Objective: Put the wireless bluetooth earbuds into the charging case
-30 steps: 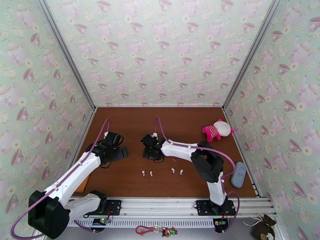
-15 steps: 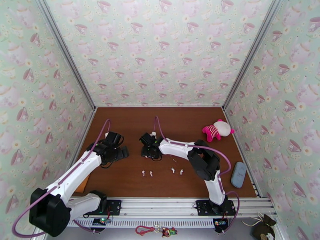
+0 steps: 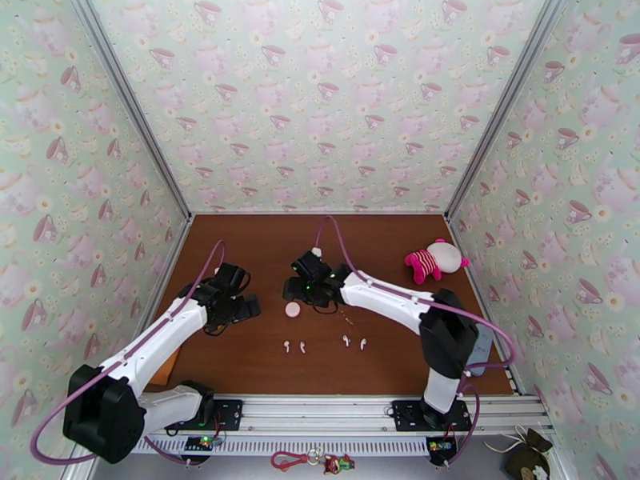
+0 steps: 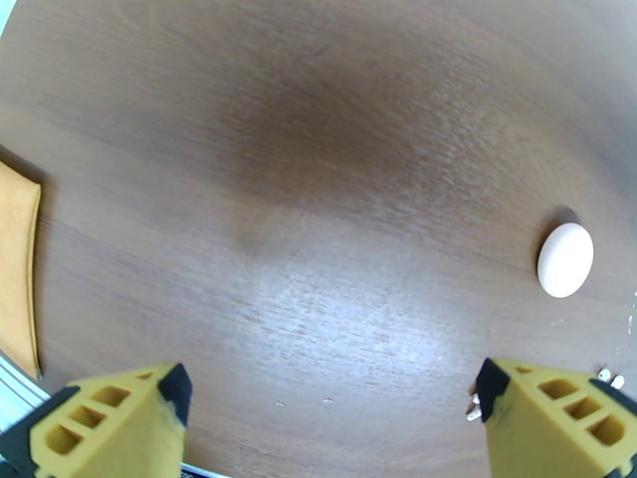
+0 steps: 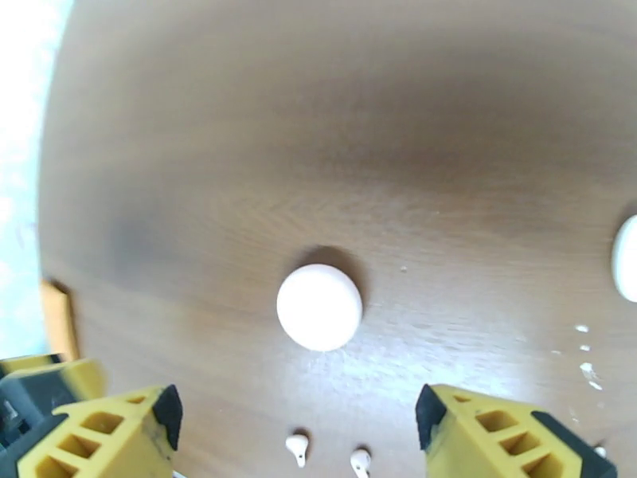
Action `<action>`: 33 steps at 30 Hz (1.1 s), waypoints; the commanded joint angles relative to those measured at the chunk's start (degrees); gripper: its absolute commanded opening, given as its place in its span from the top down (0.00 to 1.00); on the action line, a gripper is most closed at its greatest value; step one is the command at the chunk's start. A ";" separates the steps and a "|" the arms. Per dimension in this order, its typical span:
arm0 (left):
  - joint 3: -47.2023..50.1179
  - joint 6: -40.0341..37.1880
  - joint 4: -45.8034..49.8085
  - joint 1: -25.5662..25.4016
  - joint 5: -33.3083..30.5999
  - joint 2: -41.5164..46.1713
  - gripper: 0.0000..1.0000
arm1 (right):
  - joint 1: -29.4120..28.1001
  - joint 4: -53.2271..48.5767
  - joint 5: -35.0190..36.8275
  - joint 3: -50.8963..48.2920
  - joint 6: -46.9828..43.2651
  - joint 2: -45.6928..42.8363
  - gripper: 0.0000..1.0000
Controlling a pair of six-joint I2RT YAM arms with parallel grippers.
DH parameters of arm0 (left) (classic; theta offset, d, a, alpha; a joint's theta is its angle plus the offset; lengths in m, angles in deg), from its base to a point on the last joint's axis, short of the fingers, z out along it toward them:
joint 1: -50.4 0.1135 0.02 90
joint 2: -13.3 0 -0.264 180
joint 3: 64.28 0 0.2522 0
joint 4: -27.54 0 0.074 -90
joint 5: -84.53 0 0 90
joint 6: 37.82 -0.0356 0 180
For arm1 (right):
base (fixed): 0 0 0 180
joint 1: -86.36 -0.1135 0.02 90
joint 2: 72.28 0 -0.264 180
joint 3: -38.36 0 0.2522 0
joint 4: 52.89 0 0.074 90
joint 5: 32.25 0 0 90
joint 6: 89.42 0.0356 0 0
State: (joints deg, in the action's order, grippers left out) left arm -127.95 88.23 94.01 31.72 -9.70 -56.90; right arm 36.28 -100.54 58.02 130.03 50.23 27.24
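You are holding the left jaws and right jaws spread, empty, while four tiny white plastic earbuds (image 3: pixel 302 346) are lying on the desk (image 3: pixel 384 250), nearer than the round white case (image 3: pixel 293 310), none inserted.

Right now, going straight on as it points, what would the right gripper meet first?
Probably the round white case, lying on the table centred ahead of its open fingers; depth is unclear, so it may touch wood first.
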 commanded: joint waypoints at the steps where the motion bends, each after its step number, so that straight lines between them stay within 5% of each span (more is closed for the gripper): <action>1: 0.43 0.61 -1.11 -0.03 2.38 -1.16 0.00 | 0.16 1.00 -3.16 -5.20 -1.69 -0.69 0.17; 6: 0.26 1.01 -2.38 -0.57 2.91 -2.87 0.00 | 0.16 6.34 -9.90 -7.84 -2.80 2.81 0.22; 33: 5.99 12.49 -4.54 -0.36 4.05 5.14 0.00 | 3.54 22.50 -15.06 1.59 -5.38 19.52 0.25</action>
State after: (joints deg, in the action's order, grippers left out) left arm -122.71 99.10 89.83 31.39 -7.08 -52.35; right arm 40.19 -80.93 45.36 130.68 44.72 45.93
